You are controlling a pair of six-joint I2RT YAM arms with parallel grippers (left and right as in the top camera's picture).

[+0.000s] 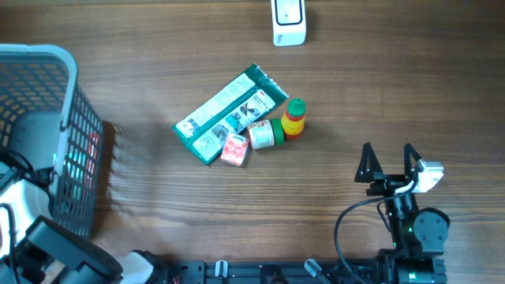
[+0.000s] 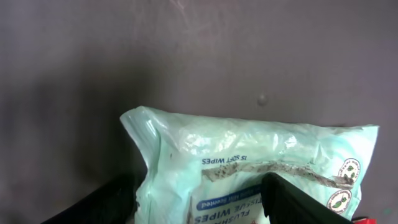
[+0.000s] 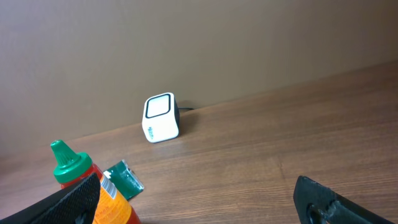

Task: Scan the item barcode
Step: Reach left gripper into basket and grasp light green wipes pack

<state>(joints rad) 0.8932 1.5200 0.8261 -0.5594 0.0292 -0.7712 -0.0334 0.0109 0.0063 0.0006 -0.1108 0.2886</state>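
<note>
We found the soft wipes pack (image 2: 249,155) between the left gripper's (image 2: 198,190) fingers, apparently down in the basket (image 1: 79,118); whether they pinched it we could not tell; the right gripper (image 1: 388,154) stood wide, empty; we judged the pack light, squashy and slippery, best taken across its middle.
</note>
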